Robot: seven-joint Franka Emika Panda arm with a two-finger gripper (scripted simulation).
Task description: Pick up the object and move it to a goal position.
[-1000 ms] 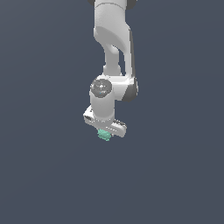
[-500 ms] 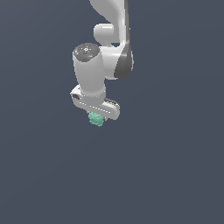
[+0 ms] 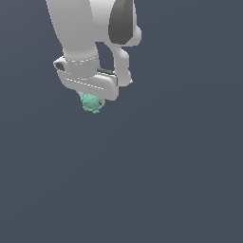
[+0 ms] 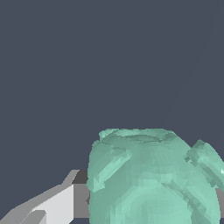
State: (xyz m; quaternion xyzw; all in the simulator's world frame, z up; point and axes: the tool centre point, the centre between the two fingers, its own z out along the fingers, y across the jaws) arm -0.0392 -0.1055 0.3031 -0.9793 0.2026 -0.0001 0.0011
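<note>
Flat grey backdrop all round. Your gripper (image 3: 93, 100) has its jaws clamped on the object (image 3: 91, 103), which sits between them: pickup looks done; you've still to reach the goal, which isn't visible.

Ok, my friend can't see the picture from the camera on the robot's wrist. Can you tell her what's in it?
A bumpy teal-green block fills the lower part of the wrist view, very close to the camera. Beside it shows a white and grey piece of the gripper, whose jaws hold the block. Everything else is plain dark grey-blue background.
</note>
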